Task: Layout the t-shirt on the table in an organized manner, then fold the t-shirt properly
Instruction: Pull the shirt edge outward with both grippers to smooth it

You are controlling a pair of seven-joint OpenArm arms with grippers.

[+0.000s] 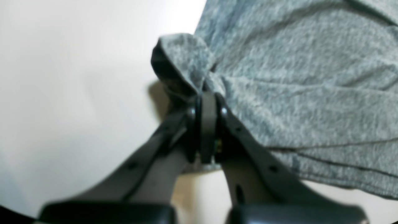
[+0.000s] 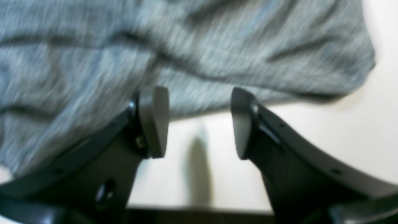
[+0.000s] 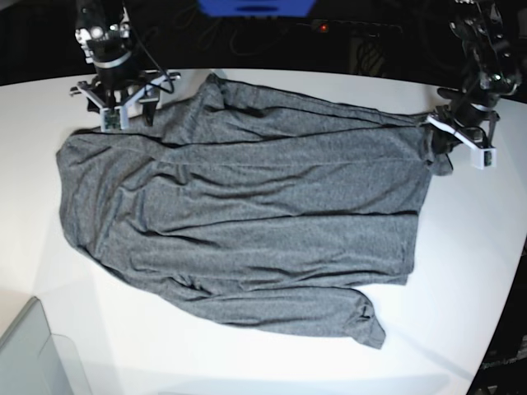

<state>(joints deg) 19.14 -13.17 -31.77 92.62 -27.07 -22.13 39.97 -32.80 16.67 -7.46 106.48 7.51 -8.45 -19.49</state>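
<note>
The dark grey t-shirt [image 3: 247,214] lies spread across the white table [image 3: 469,271], wrinkled, with one long sleeve along its near edge. My left gripper [image 1: 207,96] is shut on a bunched fold of the t-shirt [image 1: 295,77] at its edge; in the base view this gripper [image 3: 446,138] is at the garment's right end. My right gripper [image 2: 199,121] stands open well above the table, the t-shirt's [image 2: 186,46] edge lying just beyond its fingertips with nothing between them. In the base view it [image 3: 123,113] hangs at the shirt's far left corner.
A translucent grey bin corner [image 3: 33,354] sits at the near left of the table. Dark background and a blue object [image 3: 255,6] lie beyond the far edge. The table's curved edge [image 3: 502,329] runs down the right side.
</note>
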